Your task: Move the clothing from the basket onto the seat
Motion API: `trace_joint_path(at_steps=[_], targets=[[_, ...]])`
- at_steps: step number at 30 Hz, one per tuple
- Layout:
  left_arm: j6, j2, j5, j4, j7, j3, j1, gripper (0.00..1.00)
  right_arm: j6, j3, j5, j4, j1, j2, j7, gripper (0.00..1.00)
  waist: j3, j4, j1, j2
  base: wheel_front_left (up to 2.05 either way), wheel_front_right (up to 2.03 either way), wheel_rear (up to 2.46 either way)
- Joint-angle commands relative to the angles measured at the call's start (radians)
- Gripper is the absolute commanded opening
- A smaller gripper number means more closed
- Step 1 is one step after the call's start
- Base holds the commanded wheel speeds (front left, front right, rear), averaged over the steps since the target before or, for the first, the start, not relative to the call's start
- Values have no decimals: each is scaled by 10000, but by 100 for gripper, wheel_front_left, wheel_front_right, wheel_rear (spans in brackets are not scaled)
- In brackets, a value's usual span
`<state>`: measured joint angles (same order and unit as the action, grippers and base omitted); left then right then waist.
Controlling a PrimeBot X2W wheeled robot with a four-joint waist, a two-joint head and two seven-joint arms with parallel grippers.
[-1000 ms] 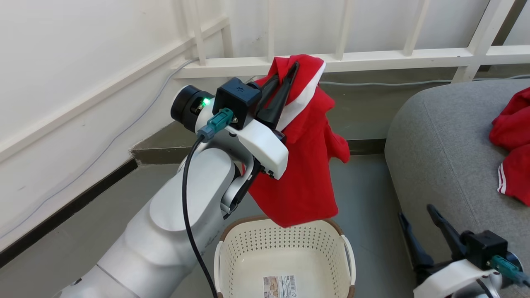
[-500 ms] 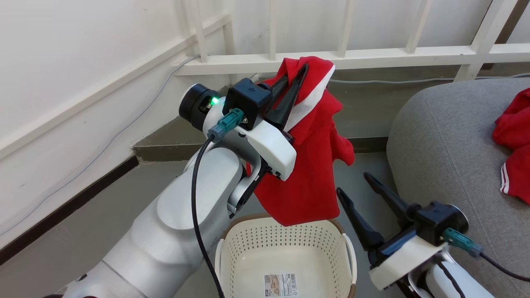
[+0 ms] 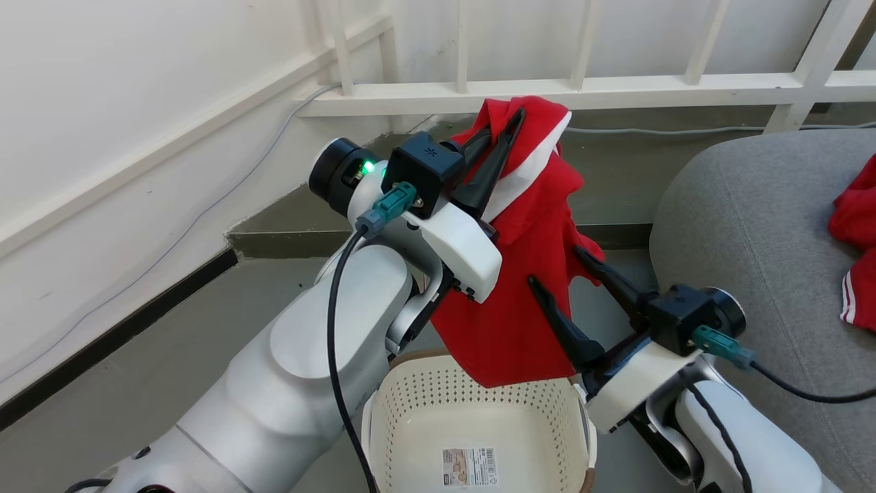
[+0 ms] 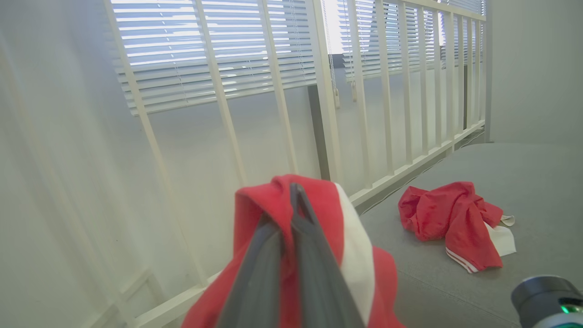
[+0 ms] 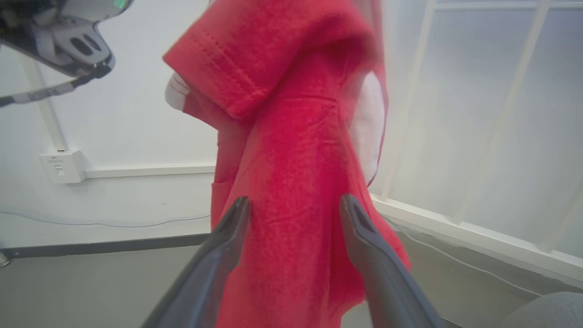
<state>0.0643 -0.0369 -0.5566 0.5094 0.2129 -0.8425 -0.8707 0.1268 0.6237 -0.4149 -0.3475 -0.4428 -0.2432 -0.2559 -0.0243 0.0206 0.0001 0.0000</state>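
My left gripper (image 3: 510, 122) is raised above the basket and shut on the top of a red piece of clothing (image 3: 527, 287) with white trim, which hangs down to the basket's back rim. The left wrist view shows its fingertips (image 4: 291, 189) pinched into the red fabric (image 4: 330, 205). The cream basket (image 3: 410, 404) stands on the floor below, a paper label on its bottom. My right gripper (image 3: 556, 267) is open at the hanging cloth's right side. In its wrist view the open gripper (image 5: 295, 200) frames the red fabric (image 5: 296, 136). The grey seat (image 3: 753, 226) is at the right.
Another red garment (image 3: 855, 233) lies on the seat, seen crumpled (image 4: 451, 218) in the left wrist view. A white railing (image 3: 616, 89) and a wall run behind. A cable (image 3: 684, 130) lies along the ledge. Grey floor surrounds the basket.
My right arm has risen from the lower right corner up and left to the hanging garment, its jaws still open. The left gripper keeps its hold; the camera has shifted slightly.
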Motion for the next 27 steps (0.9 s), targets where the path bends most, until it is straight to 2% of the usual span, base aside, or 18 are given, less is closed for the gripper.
trace_joint_path(at_steps=[1, 5, 6, 7, 8, 9, 17, 18, 19, 20, 27], targets=[[121, -141, -114, -193, 100, 231, -634, 0, 39, 240, -2, -98, -443, 147, -59, 100, -15, -42, -1, 0, 0, 0, 0], [131, -137, -241, -224, 140, 68, -690, 0, 39, 503, -108, -840, -807, 372, -59, 100, -32, -100, -1, 0, 0, 0, 0], [144, -137, -284, -248, 151, 16, -696, 0, 39, 549, -163, -1002, -924, 444, -59, 90, -36, -109, -1, 0, 0, 0, 0], [162, -136, -334, -279, 162, -37, -701, 0, 39, 575, -189, -1149, -1043, 493, -59, 51, -47, -119, -1, 0, 0, 0, 0], [184, -136, -375, -295, 173, -94, -704, 0, 39, 562, -222, -1304, -1139, 540, -59, 8, -55, -131, -1, 0, 0, 0, 0], [201, -136, -428, -301, 182, -148, -701, 0, 39, 528, -245, -1405, -1226, 586, -59, 0, -65, -143, -1, 0, 0, 0, 0], [324, -135, -699, -198, 283, -432, -675, 0, 39, 409, -308, -1372, -1382, 679, -59, 0, -145, -124, -1, 0, 0, 0, 0], [331, -135, -716, -175, 305, -454, -673, 8, 39, 369, -311, -1322, -1365, 658, -59, 0, -156, -107, -1, 0, 0, 0, 0], [340, -134, -721, -146, 327, -478, -673, 36, 39, 325, -301, -1249, -1348, 635, -59, 0, -170, -89, -1, 0, 0, 0, 0], [335, -134, -738, -120, 346, -502, -666, 100, 39, 295, -301, -1187, -1321, 612, -59, 0, -183, -71, -1, 0, 0, 0, 0], [307, -134, -770, 95, 454, -641, -397, 100, 39, -87, -238, -553, -1100, 413, -59, 0, -276, 205, -1, 0, 0, 0, 0]])
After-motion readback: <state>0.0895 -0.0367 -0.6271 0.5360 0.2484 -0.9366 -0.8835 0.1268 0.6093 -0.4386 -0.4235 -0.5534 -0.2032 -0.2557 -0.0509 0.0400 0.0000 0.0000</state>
